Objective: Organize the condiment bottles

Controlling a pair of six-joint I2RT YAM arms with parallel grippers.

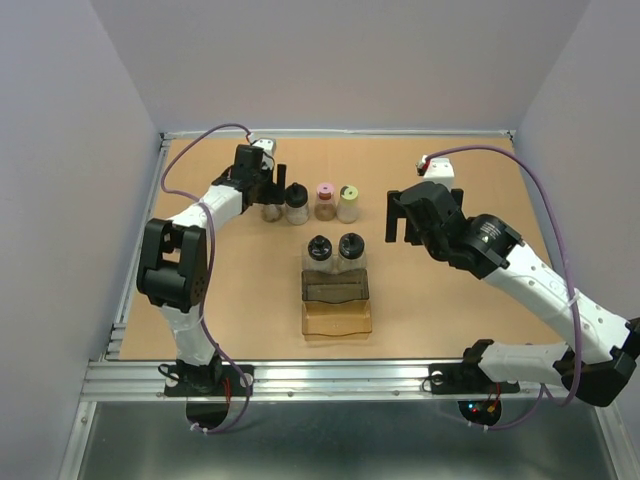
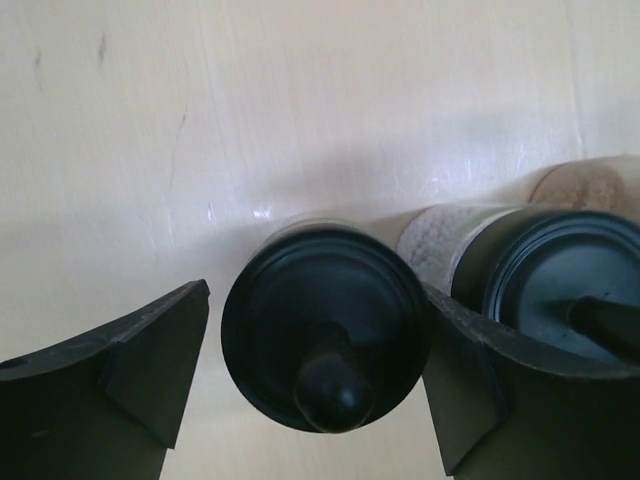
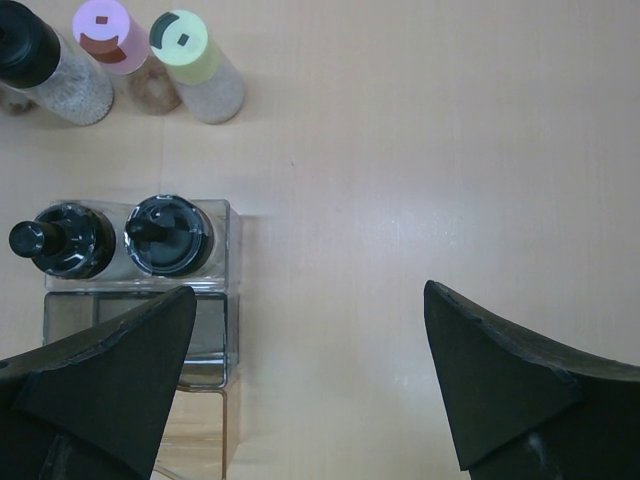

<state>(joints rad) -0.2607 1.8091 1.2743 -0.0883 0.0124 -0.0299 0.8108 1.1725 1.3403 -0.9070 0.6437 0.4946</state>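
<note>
1 black-capped bottle [image 2: 325, 345] stands inside the spread left gripper [image 2: 315, 298]; the right gripper [image 3: 309, 292] gapes, empty.

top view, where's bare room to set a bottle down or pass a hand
Bare table lies between the left arm and the tray, and from the tray to the right arm. Crowded: the back row of four bottles, the left gripper straddling its end one, and the tray's two bottles in front.
</note>
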